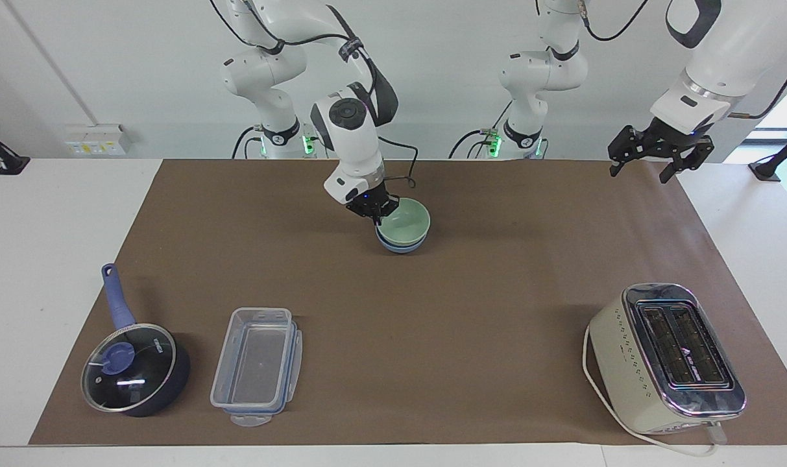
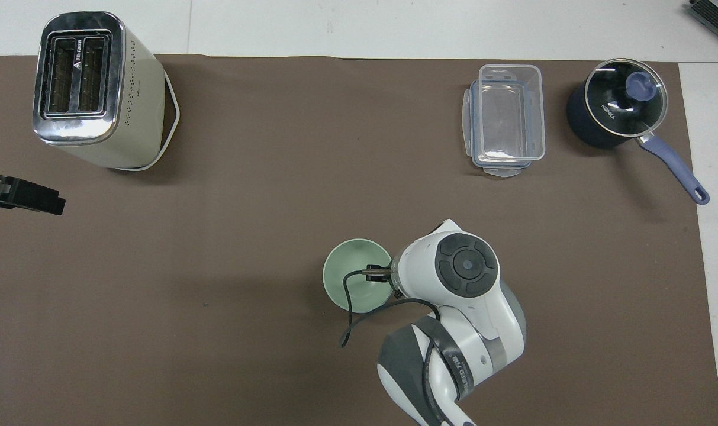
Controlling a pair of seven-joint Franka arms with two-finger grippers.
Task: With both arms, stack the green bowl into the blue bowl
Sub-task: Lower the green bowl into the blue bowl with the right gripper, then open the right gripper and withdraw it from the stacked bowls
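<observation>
Fingers of the right gripper (image 1: 376, 215) are pinched on the rim of the green bowl (image 1: 403, 223), at the edge toward the right arm's end of the table, and the green bowl sits nested in the blue bowl (image 1: 399, 246), of which only a thin band shows beneath it. The stacked pair stands mid-table on the brown mat (image 1: 471, 311), in the part nearer to the robots. From overhead the right arm's wrist covers that gripped edge, and the green bowl (image 2: 353, 283) hides the blue one entirely. The left gripper (image 1: 659, 155), fingers spread wide and holding nothing, waits in the air over the mat's edge at the left arm's end. Bare mat surrounds the bowls on every side. The toaster (image 1: 667, 357), the clear plastic container (image 1: 257, 366) and the lidded saucepan (image 1: 133, 370) all stand well apart from the bowls, farther from the robots, along the mat's edge.
</observation>
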